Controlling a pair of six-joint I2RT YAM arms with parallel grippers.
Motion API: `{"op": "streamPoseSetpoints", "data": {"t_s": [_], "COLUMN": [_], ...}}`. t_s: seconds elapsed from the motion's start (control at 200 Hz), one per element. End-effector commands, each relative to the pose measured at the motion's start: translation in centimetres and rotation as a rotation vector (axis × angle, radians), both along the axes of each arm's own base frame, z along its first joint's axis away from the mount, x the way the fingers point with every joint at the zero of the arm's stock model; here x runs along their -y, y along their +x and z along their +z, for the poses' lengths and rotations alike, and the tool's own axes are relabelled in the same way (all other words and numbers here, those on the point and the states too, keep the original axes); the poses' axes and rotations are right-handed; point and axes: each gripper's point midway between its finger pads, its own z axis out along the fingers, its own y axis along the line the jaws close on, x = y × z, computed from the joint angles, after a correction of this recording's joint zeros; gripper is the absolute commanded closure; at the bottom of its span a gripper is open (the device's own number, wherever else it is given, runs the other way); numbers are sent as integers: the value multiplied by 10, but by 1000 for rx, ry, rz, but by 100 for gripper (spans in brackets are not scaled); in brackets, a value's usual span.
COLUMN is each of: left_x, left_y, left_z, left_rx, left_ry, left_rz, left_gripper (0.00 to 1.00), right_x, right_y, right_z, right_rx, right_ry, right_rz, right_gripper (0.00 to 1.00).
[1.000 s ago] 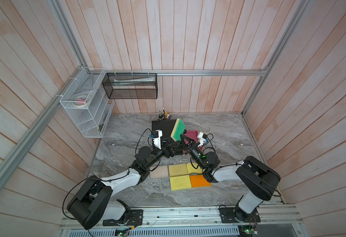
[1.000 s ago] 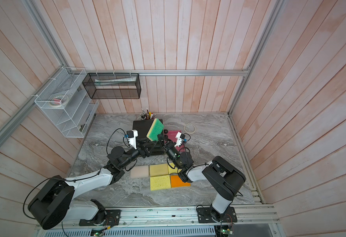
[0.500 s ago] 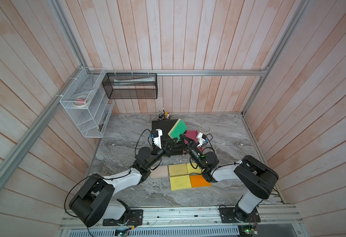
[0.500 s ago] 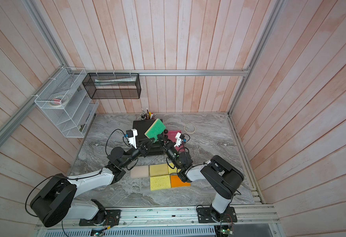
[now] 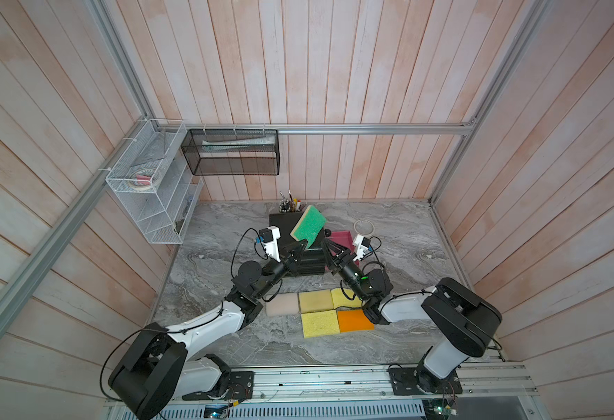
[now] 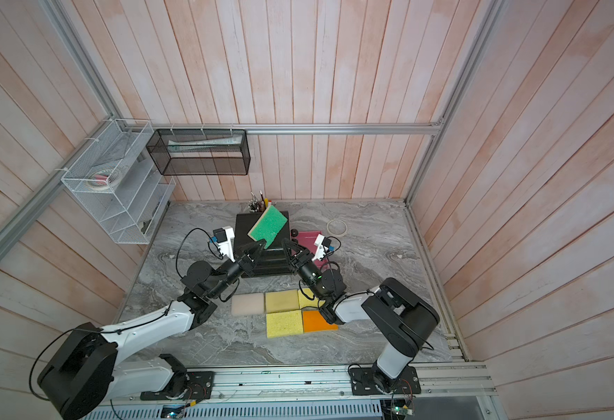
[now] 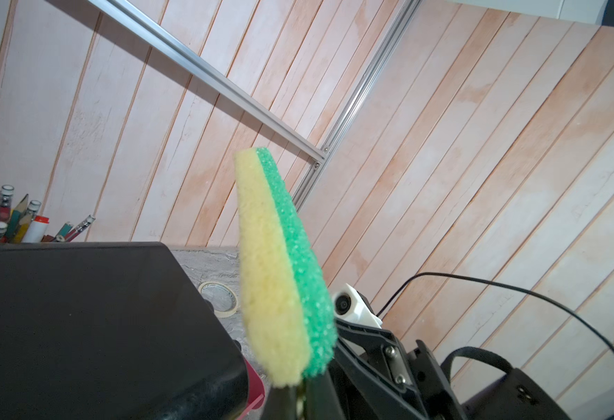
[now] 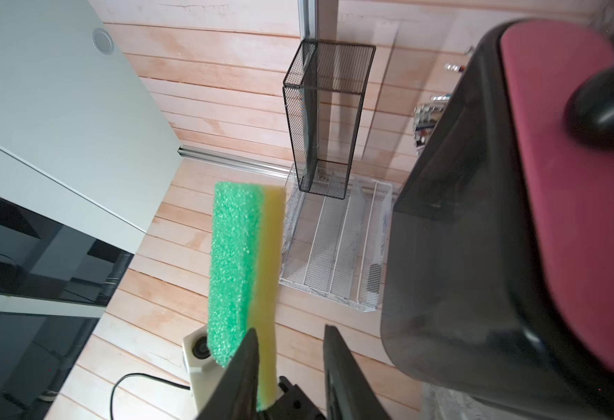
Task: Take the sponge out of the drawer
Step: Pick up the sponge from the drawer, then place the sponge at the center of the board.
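Sponge (image 5: 308, 227) out, mid-frame above the drawer unit (image 5: 280, 222). Left gripper (image 5: 302, 246) pinches its lower edge. Right gripper (image 8: 291, 329): jaws apart, holding nothing. Probably left to do: set-down.

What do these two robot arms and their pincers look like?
The left arm and right arm have white shells with black joints. The left gripper and right gripper bear black, tapering fingers. A white camera block sits by each, trailing thin black cables. A green light glows on the right arm.
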Motion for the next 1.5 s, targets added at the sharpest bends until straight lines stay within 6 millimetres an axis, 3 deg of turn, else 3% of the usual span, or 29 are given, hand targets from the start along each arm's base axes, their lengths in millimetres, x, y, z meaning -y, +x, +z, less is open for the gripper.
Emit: {"op": "streamPoseSetpoints", "data": {"t_s": [0.0,0.11,0.245,0.36,0.655,0.905,1.185,1.495], "left_x": [-1,-9,-22,-32,-46,-50,-58,-70], "left_y": [-11,-31,-57,-76,-125,-158,-182,-177], "left_z": [-22,-34,-49,-67,-147,-180,-199,-199], "left_rx": [-122,-218,-309,-409,-760,-947,-1086,-1113], "left_ry": [120,185,205,226,263,260,346,372], "left_rz": [-47,-83,-108,-120,-176,-231,-244,-151], "left_gripper": [100,100,100,100,100,100,100,100], "right_x": [30,46,69,72,75,92,97,98], "right_y": [3,16,10,13,22,27,30,35], "right_z": [20,12,15,12,0,-13,-26,-39], "right_rx": [124,84,145,151,142,104,82,61], "right_ry": [-208,-488,-575,-664,-707,-701,-690,-672], "right_rz": [-175,-306,-403,-422,-406,-426,-413,-389], "right_gripper": [60,51,49,47,46,45,45,45]}}
